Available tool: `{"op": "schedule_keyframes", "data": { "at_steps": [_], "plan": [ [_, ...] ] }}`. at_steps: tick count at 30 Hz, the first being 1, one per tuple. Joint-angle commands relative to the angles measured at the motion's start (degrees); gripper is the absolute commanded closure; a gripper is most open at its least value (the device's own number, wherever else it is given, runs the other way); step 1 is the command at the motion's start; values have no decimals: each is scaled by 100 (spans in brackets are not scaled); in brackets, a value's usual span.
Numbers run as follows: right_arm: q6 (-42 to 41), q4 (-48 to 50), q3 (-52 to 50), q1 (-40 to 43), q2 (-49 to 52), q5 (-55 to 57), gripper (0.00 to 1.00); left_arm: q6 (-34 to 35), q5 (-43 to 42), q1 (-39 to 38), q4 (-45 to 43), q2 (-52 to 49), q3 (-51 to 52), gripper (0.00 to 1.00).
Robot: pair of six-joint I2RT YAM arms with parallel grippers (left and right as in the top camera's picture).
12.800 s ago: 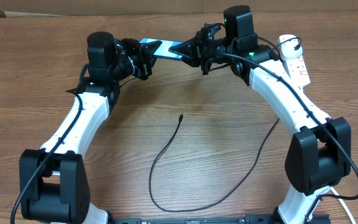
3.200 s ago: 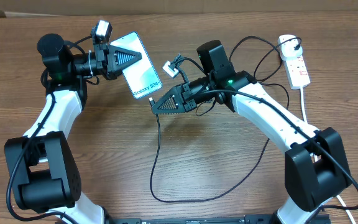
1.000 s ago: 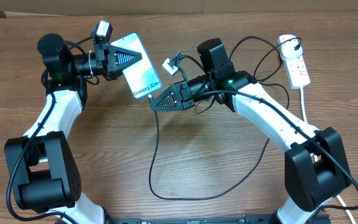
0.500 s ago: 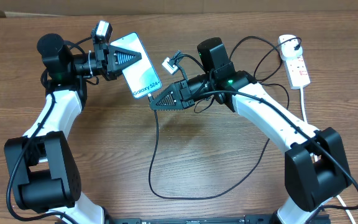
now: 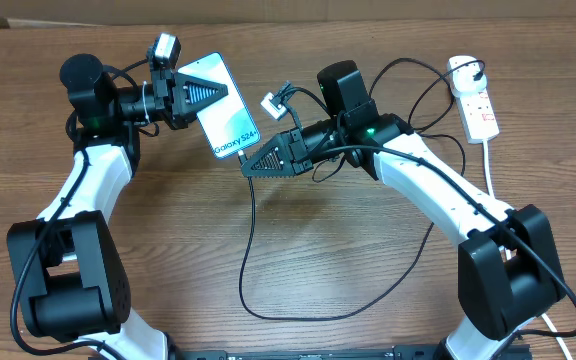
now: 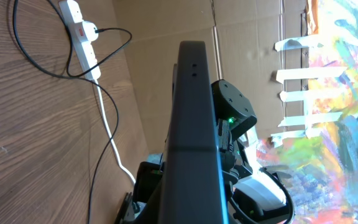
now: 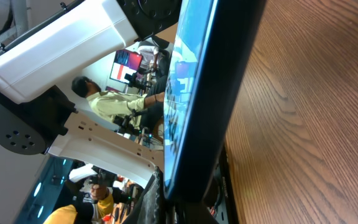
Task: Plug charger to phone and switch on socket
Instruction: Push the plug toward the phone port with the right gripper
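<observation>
Above worktop (image 5: 368,300), 11 o'clock: cyan-screened rectangular phone (image 5: 226,118) clamped in left gripper (image 5: 193,97).
Right gripper (image 5: 258,165) pinches thin black charger cable (image 5: 251,260) beside it; plugging and white socket strip (image 5: 474,100) switch apparently pending.

Wood-grain table (image 5: 318,250), cardboard backdrop (image 6: 160,25)

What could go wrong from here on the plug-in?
1. The phone is clamped only from one long side by the left end effector; an off-axis push from the right end effector could tilt or slip it.
2. The charger slack seems to run under the right arm and may snag.
</observation>
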State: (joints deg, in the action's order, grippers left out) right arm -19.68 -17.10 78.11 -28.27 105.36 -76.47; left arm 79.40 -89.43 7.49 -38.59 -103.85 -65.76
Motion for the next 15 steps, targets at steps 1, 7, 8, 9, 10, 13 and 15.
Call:
{"op": "schedule_keyframes", "data": {
  "at_steps": [1, 7, 8, 9, 10, 13, 15],
  "plan": [
    [-9, 13, 140, -22, -109, -9, 96, 81, -114, -48, -22, 17, -39, 96],
    [-20, 17, 140, -22, -109, -9, 96, 79, -114, -48, -22, 17, -39, 96],
    [-31, 17, 140, -22, -109, -9, 96, 79, -114, -48, -24, 17, -39, 96],
    [-28, 20, 140, -22, -109, -9, 96, 79, -114, -48, -24, 17, -39, 96],
    [-28, 20, 140, -22, -109, -9, 96, 79, -114, -48, -24, 17, -39, 96],
    [-59, 59, 140, -15, -109, -7, 96, 76, -111, -48, -26, 17, -39, 96],
    [-155, 122, 140, 24, -109, -9, 96, 74, -114, -48, -26, 17, -39, 96]
  ]
}}
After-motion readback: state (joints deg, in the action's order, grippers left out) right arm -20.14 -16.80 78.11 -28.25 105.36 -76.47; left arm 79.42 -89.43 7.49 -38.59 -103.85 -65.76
